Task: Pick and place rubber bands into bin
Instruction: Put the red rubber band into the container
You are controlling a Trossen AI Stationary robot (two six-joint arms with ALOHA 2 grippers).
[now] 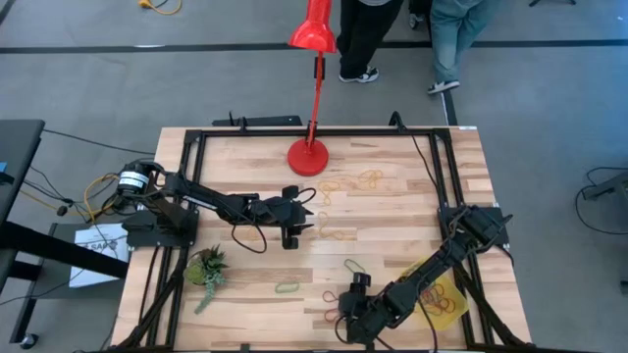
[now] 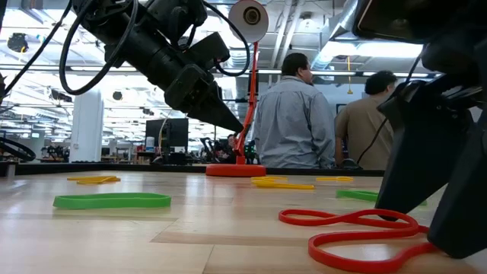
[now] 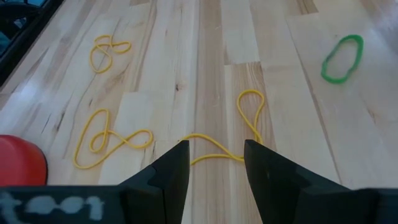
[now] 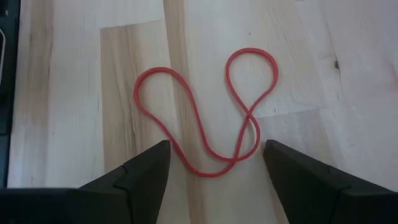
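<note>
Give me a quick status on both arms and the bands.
Right gripper open, straddling a red rubber band. Left gripper open over a yellow band. Bin holds a few bands. Nothing in the way.

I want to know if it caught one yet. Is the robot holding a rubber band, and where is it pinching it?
No, nothing is held. The right gripper is open over a red rubber band, the left gripper open over a yellow rubber band.

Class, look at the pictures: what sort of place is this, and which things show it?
Probably an open robotics lab or workshop: a wooden table framed in black rails, exposed ceiling ducts, and people standing at workstations behind.
</note>
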